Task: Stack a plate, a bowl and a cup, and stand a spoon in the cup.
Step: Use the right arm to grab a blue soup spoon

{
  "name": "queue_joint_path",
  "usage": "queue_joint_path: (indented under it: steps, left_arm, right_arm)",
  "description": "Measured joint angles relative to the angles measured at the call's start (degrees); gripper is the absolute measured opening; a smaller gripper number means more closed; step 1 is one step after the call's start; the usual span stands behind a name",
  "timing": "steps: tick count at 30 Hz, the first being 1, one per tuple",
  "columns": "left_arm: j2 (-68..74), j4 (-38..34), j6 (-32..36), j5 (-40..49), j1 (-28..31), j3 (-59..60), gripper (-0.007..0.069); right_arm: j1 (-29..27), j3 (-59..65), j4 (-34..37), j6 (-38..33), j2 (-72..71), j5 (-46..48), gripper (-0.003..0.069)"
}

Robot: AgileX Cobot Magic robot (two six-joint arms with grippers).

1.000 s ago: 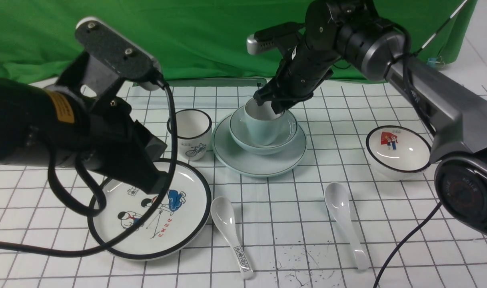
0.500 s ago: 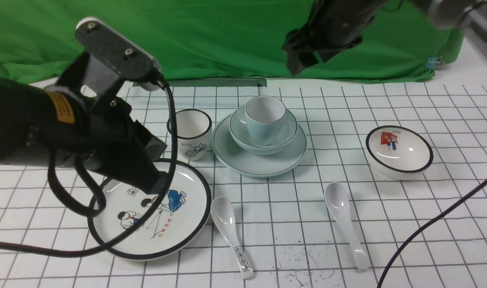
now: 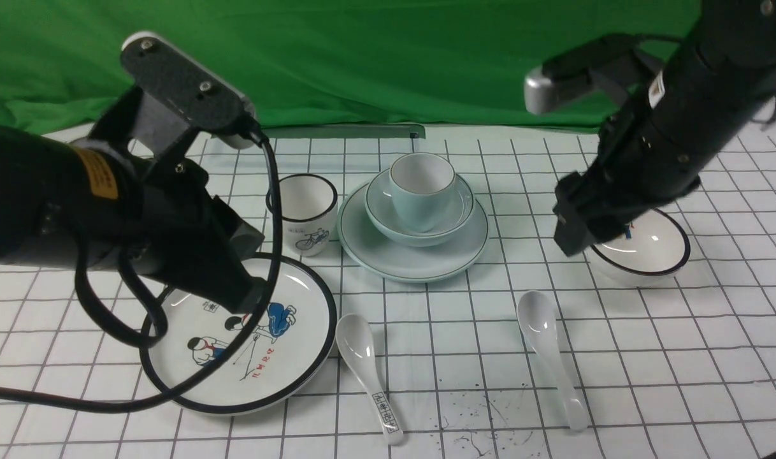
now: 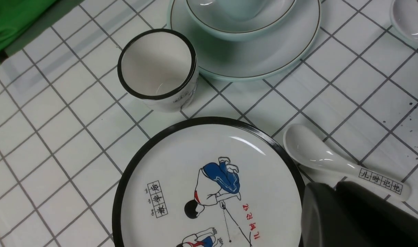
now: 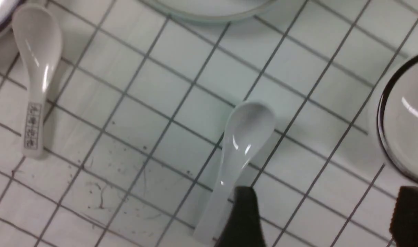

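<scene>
Our right pincer [image 5: 324, 219] hangs with its jaws spread wide and nothing between them. It sits well above the tabletop [image 3: 617, 357], and in its own wrist view one fingertip overlaps the handle of the plain white spoon [image 3: 547, 354]. That spoon lies flat, scoop end toward the stack and handle toward us, and looks like the last piece missing. The cup [image 3: 422, 191] sits inside the bowl [image 3: 455, 223], which sits on the plate [image 3: 413, 264].

For a clean pick, we'd line the jaws up across the handle and drop right to the surface. We'd pinch around mid-handle so the scoop goes into the cup first. Glossy ceramic is probably slippery, so go easy, and watch the black-rimmed bowl [image 3: 655, 248] just beside.

The left pincer [image 3: 235, 280] hovers over the cartoon plate [image 3: 299, 363], shut on nothing.

On writing, the lettered spoon [image 3: 366, 366] carries black characters that look like 儿时记忆, and the plate seems to repeat them in red. The text on the bicycle cup [image 3: 305, 213] and the yellow sticker [image 3: 96, 171] on the left arm is too small to read.
</scene>
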Motion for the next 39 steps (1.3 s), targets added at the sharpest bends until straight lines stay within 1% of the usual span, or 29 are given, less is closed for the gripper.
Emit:
queue_joint_path:
  steps: [1,2,3,4,5,8,9,13,18,25,29,32,33,34,37,39]
  left_arm:
    - [0.0,-0.1,0.0,0.0,0.0,0.0,-0.0009]
    - [0.0,-0.1,0.0,0.0,0.0,0.0,-0.0009]
    - [0.0,-0.1,0.0,0.1,0.0,0.0,-0.0009]
    - [0.0,-0.1,0.0,0.1,0.0,0.0,-0.0009]
    - [0.0,-0.1,0.0,0.1,0.0,0.0,-0.0009]
    - [0.0,-0.1,0.0,0.2,0.0,0.0,-0.0009]
    - [0.0,-0.1,0.0,0.2,0.0,0.0,-0.0009]
    - [0.0,-0.1,0.0,0.2,0.0,0.0,-0.0009]
    - [0.0,-0.1,0.0,0.2,0.0,0.0,-0.0009]
    - [0.0,-0.1,0.0,0.2,0.0,0.0,-0.0009]
    - [0.0,-0.1,0.0,0.2,0.0,0.0,-0.0009]
    - [0.0,-0.1,0.0,0.2,0.0,0.0,-0.0009]
    - [0.0,-0.1,0.0,0.2,0.0,0.0,-0.0009]
    - [0.0,-0.1,0.0,0.2,0.0,0.0,-0.0009]
    - [0.0,-0.1,0.0,0.2,0.0,0.0,-0.0009]
    - [0.0,-0.1,0.0,0.2,0.0,0.0,-0.0009]
  right_arm:
    - [0.0,3.8,0.0,0.7,-1.5,-2.0,0.056]
    - [0.0,4.4,0.0,0.8,-1.5,-2.0,0.056]
    - [0.0,8.8,0.0,1.6,-2.9,-4.5,0.056]
    - [0.0,9.3,0.0,1.8,-3.2,-5.1,0.056]
    - [0.0,13.6,0.0,2.5,-3.6,-7.7,0.056]
    - [0.0,17.8,-0.1,3.8,-3.7,-12.5,0.056]
    - [0.0,20.6,-0.1,4.8,-3.4,-16.3,0.056]
    - [0.0,24.9,-0.1,6.3,-1.3,-22.5,0.056]
    - [0.8,25.6,-0.1,6.5,3.2,-23.7,0.056]
    - [6.1,25.6,0.0,6.5,6.5,-25.3,0.056]
    - [6.8,25.6,0.0,6.7,6.7,-26.0,0.0558]
    - [6.8,25.6,-0.1,6.7,6.7,-25.9,0.0505]
    - [6.8,25.6,-0.1,6.7,6.7,-25.9,0.0468]
    - [6.8,25.6,-0.1,6.7,6.7,-25.9,0.0454]
    - [6.8,25.6,-0.1,6.7,6.8,-25.9,0.0338]
    - [6.8,25.6,-0.1,6.8,7.2,-25.9,0.0295]
